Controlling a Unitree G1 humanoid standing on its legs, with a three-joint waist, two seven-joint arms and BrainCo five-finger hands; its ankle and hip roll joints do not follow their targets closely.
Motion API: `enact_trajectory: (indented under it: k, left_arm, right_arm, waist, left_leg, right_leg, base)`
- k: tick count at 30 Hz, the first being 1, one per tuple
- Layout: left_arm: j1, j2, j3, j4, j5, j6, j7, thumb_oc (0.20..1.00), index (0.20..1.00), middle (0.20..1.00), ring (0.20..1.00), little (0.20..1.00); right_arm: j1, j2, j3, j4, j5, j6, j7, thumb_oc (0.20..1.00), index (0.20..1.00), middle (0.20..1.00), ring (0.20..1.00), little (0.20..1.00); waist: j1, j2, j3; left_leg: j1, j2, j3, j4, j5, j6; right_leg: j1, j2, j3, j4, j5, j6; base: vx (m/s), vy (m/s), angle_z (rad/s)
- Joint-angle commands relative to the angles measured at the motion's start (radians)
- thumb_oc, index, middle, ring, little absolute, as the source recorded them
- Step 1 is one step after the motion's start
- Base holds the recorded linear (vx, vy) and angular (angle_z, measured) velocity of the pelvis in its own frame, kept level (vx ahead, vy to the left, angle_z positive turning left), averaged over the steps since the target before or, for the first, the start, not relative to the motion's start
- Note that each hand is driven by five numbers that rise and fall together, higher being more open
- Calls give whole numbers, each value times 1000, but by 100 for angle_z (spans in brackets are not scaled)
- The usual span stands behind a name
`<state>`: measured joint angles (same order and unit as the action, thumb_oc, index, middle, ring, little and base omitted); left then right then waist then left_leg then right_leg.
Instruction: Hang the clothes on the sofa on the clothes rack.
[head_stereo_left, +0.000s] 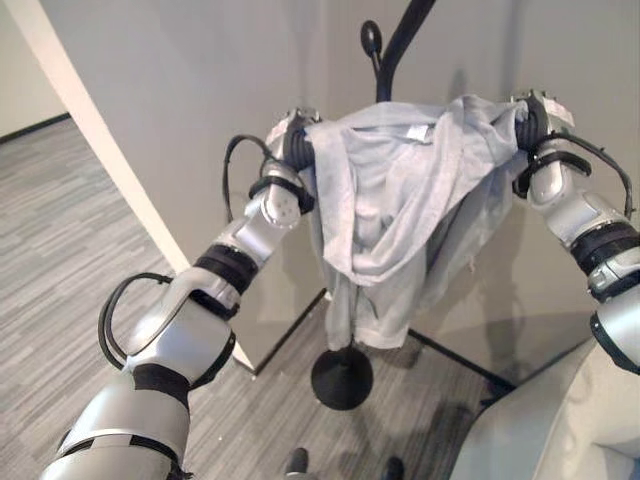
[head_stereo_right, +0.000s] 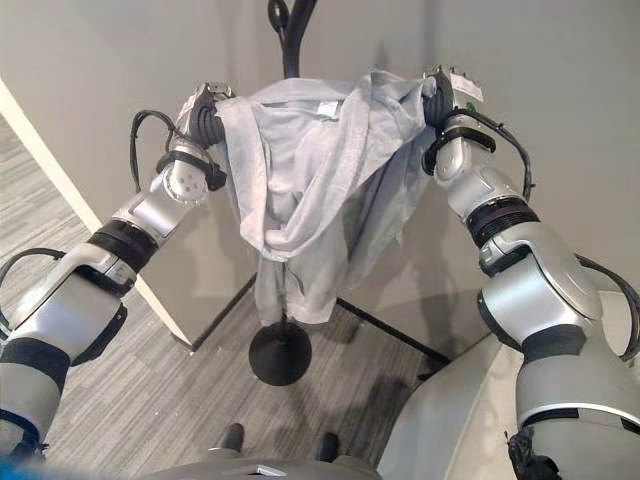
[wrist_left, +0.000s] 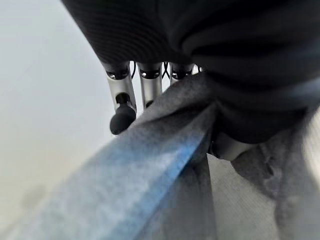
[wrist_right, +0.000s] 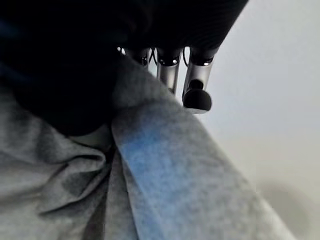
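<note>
Both robot hands, left (head_stereo_left: 293, 140) and right (head_stereo_left: 532, 118), grip the grey shirt (head_stereo_left: 395, 200) spread between them. It hangs just in front of the black clothes rack (head_stereo_left: 385, 60). Not yet hooked on.

Your left hand (head_stereo_right: 205, 118) and right hand (head_stereo_right: 440, 100) hold the grey garment (head_stereo_right: 320, 190) spread between them, fingers (wrist_left: 122, 107) curled round its edges. Just past the fingers, the clothes rack (head_stereo_left: 385, 55) rises behind the cloth, its dark hooked top poking above the upper hem; the grey wall (head_stereo_left: 200, 90) stands close behind that. Below the fingers the hanging cloth covers the pole down to the round black base (head_stereo_left: 341, 378). To the right hand's outer side, the wall again; a pale sofa corner (head_stereo_left: 520, 430) sits low.
</note>
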<state>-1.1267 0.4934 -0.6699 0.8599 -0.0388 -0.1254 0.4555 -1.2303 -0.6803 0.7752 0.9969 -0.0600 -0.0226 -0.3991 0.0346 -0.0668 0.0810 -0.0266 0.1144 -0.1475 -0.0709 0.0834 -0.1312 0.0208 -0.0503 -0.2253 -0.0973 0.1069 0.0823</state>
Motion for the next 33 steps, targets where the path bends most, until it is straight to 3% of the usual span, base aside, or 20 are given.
enact_trajectory:
  k: [1, 33]
  left_arm:
    - [-143, 24, -20, 113, -36, -21, 11, 200, 200, 200, 200, 200]
    - [-70, -5, 5, 145, -41, -23, -22, 200, 200, 200, 200, 200]
  right_arm:
    - [-148, -5, 60, 105, 24, 11, -13, 200, 200, 200, 200, 200]
    - [40, 142, 21, 126, -6, 2, 41, 200, 200, 200, 200, 200]
  waist:
    - [11, -54, -47]
    - [16, -26, -13]
  left_leg:
    - [42, -19, 93, -16, -74, 4]
    - [32, -41, 115, -16, -85, 15]
  right_leg:
    - [3, -97, 1, 10, -50, 113]
    - [-42, -116, 28, 10, -32, 118]
  base:
    - [39, 39, 6]
    - [-2, 11, -1]
